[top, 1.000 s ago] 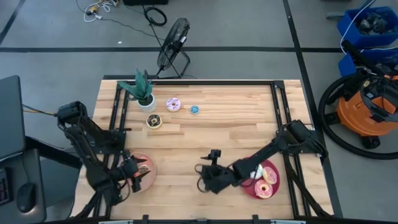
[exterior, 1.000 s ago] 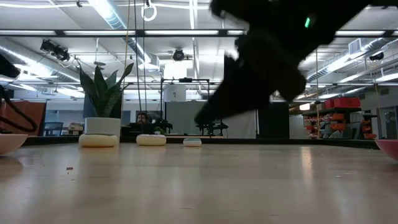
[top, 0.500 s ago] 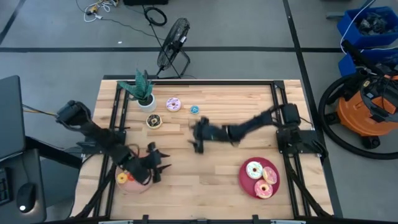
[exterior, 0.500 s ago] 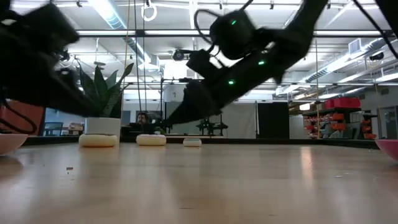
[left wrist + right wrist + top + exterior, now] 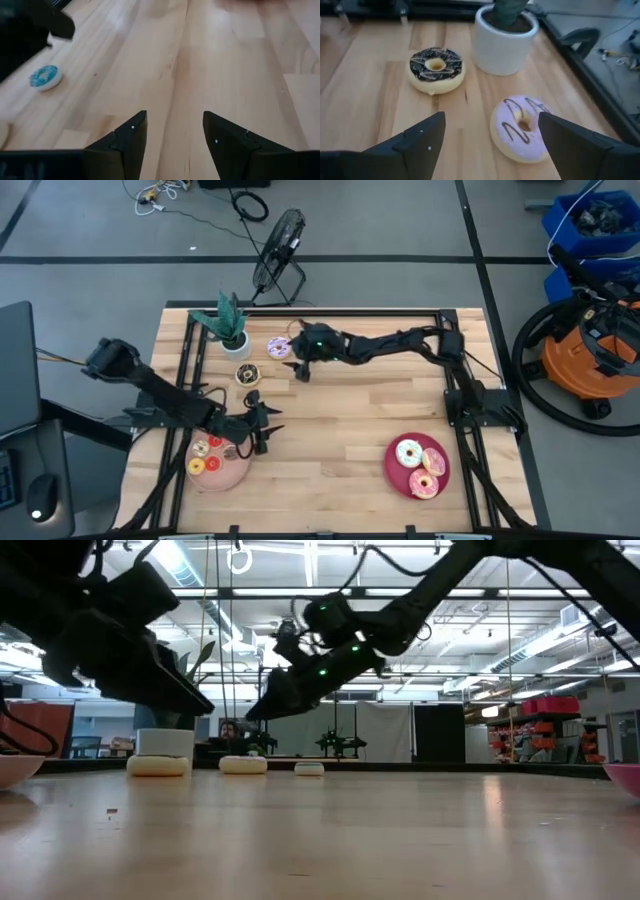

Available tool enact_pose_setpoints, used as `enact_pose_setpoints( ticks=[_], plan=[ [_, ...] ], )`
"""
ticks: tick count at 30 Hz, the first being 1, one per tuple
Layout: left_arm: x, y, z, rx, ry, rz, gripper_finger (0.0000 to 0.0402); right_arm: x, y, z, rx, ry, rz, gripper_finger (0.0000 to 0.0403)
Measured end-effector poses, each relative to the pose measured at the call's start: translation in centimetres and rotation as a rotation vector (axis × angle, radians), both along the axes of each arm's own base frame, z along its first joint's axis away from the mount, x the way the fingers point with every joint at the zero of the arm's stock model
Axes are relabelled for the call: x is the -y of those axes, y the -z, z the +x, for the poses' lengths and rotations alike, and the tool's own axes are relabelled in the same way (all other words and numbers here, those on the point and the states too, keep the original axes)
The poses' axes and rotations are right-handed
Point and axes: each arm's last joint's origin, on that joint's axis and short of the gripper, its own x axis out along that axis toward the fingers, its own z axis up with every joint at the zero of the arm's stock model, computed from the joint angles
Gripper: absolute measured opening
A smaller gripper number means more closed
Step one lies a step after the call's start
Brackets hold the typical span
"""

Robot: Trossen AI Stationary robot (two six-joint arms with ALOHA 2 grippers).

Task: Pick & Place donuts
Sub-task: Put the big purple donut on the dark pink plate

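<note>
Hovering, right gripper spread wide over glossy purple-iced ring donut; left gripper parted, empty.

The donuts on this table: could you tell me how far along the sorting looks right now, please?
Done: three donuts lie on the crimson plate, five small ones on the pink plate. In hand: nothing is held; the right gripper hangs open over the purple donut, while the left gripper is empty near the pink plate. Left: the purple donut, the chocolate donut and the small blue donut.
</note>
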Motion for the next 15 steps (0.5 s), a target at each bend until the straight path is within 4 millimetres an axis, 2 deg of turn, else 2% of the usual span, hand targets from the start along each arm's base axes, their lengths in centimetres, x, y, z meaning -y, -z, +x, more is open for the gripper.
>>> enact_pose_setpoints(
  ticks=[5, 10, 15],
  plan=[
    [-0.6, -1.2, -1.3, -0.033, -0.017, -0.015, 0.0199, 0.6, 0.2, 2.3, -0.06, -0.018, 0.018, 0.0341],
    [-1.1, -1.7, -2.4, -0.066, -0.048, -0.049, 0.0199, 1.2, 1.6, 4.4, -0.119, -0.003, 0.056, 0.0347],
    [-1.1, -2.1, -2.7, -0.058, -0.038, -0.05, 0.0199, 0.9, 0.8, 6.2, -0.177, 0.054, 0.025, 0.0328]
  ],
)
